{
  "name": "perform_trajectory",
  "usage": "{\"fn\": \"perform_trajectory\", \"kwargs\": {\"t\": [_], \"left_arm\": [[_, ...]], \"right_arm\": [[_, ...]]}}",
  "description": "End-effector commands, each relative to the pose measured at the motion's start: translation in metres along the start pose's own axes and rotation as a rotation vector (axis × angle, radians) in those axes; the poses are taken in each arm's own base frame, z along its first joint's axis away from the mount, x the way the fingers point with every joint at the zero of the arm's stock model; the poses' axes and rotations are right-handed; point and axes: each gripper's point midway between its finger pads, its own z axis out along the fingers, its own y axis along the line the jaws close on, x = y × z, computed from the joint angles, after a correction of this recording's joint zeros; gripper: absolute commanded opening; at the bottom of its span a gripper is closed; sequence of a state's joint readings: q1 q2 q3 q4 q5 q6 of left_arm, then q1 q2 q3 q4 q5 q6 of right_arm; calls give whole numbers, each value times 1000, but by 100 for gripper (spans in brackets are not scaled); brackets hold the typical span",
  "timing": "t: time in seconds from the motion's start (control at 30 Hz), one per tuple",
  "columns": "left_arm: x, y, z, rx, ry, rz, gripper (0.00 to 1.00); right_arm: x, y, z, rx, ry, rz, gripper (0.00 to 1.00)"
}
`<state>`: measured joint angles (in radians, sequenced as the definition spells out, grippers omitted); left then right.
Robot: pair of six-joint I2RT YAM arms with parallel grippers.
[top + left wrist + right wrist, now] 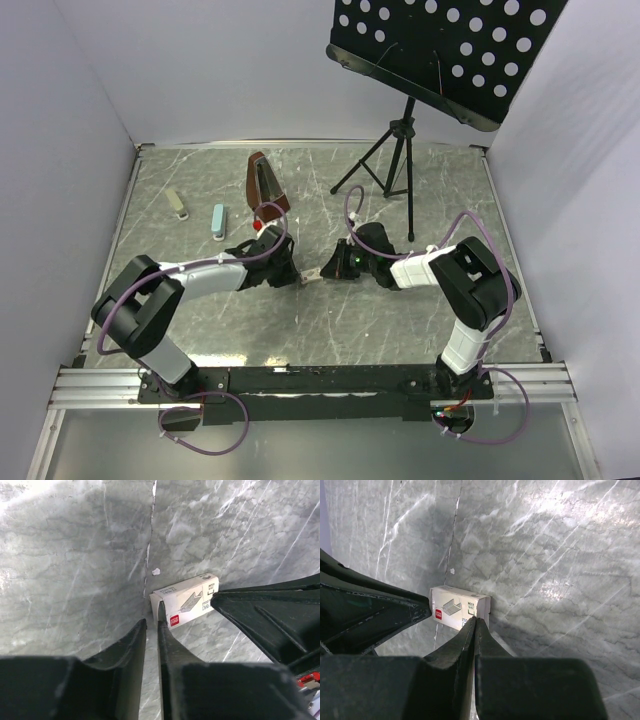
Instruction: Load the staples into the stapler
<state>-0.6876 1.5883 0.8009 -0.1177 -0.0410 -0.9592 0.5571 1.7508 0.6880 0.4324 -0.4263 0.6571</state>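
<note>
— Can you see inside the staple box (pixel 185 600)?
— No, and I can't read its small print. My left pincer (pixel 151 616) covers one corner, my right pincer (pixel 474 621) an edge; from above it's nearly hidden.

A small flat cream-white cardboard staples box (pixel 185 602), printed with a red logo and a drawing of a staple strip, lies flat at the centre of the table (pixel 330 330). A dark red-brown stapler (pixel 265 185) rests farther back, slightly left, its halves spread in a wedge.
</note>
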Motion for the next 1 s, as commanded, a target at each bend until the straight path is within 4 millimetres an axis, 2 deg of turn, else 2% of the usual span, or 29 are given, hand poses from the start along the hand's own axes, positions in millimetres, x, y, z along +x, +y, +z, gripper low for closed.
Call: {"fn": "perform_trajectory", "kwargs": {"t": [0.0, 0.1, 0.5, 0.97], "left_arm": [[-10, -10, -1, -6, -40, 17, 18], [-11, -11, -1, -17, -46, 25, 15], [-9, -15, 4, -35, -41, 37, 18], [-12, -3, 6, -100, -53, 41, 13]], "right_arm": [[-22, 16, -2, -9, -64, -62, 5], [-21, 15, -2, 0, -65, -68, 5], [-21, 18, -2, 17, -68, -92, 5], [-20, 22, -2, 16, -72, -105, 5]]}}
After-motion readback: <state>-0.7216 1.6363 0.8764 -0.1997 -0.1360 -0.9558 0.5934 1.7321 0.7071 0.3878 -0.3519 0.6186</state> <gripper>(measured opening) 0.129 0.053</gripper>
